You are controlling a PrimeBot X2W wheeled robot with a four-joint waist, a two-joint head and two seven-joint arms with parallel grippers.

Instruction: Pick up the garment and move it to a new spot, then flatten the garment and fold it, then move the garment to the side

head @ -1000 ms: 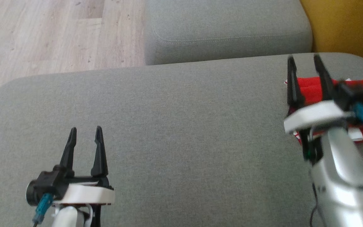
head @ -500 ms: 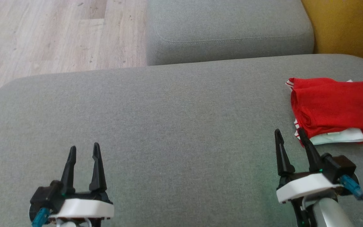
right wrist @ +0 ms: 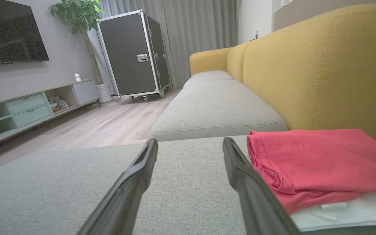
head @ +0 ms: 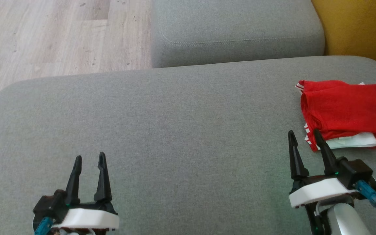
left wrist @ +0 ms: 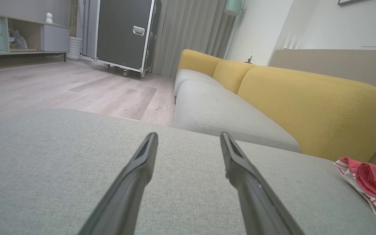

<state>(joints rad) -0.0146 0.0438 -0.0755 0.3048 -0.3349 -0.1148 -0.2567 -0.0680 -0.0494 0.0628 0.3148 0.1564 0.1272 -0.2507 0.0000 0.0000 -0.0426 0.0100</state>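
Observation:
The garment is red with white trim and lies folded at the right end of the grey cushion. It shows as a red bundle with a white layer under it in the right wrist view and at the far right in the left wrist view. My right gripper stands open just short of the garment's near left corner, holding nothing. My left gripper is open at the lower left over bare cushion, its fingers empty.
A second grey seat cushion lies beyond the first. The yellow sofa back rises at the right. Wooden floor runs along the left. A black wheeled case and a low cabinet stand far across the room.
My right gripper has drawn back from over the garment toward me, leaving the folded garment lying free. My left gripper has also pulled back a little.

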